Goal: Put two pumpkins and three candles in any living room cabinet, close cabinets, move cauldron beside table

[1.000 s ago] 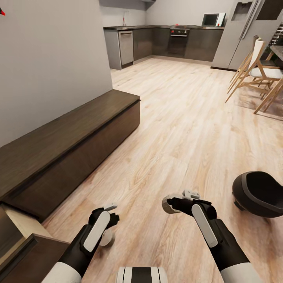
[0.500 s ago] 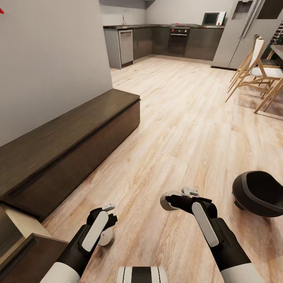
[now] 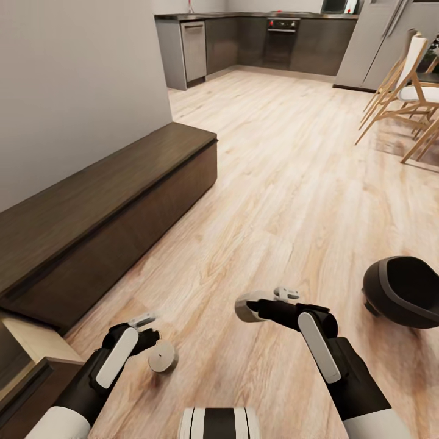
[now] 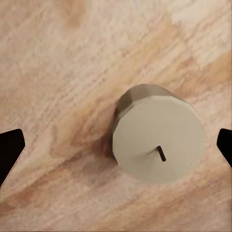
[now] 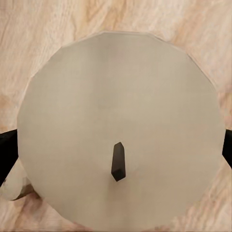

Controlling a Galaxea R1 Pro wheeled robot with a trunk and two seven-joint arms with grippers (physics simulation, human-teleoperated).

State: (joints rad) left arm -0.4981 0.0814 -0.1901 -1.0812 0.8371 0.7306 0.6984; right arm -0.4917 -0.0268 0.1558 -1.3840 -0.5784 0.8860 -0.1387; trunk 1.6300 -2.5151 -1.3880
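Observation:
A stubby olive-tan candle (image 3: 162,356) stands on the wooden floor just right of my left gripper (image 3: 148,329). In the left wrist view that candle (image 4: 157,140) lies below my open left gripper (image 4: 116,147), with the dark fingertips (image 4: 9,151) wide apart at the edges. My right gripper (image 3: 268,303) is shut on a second candle (image 3: 245,306), which looms large in the right wrist view (image 5: 121,96). The black cauldron (image 3: 403,291) sits on the floor at the right. The long dark-brown cabinet (image 3: 103,213) runs along the left wall, with a pale drawer interior (image 3: 33,341) open at its near end.
Wooden chairs (image 3: 405,91) stand at the far right. Grey kitchen cupboards (image 3: 244,46) and an oven line the back wall. Bare wooden floor (image 3: 280,183) stretches between the cabinet and the chairs.
The head view has tilted down. My left arm has swung left, uncovering the candle on the floor. The right gripper with its candle has drifted slightly left.

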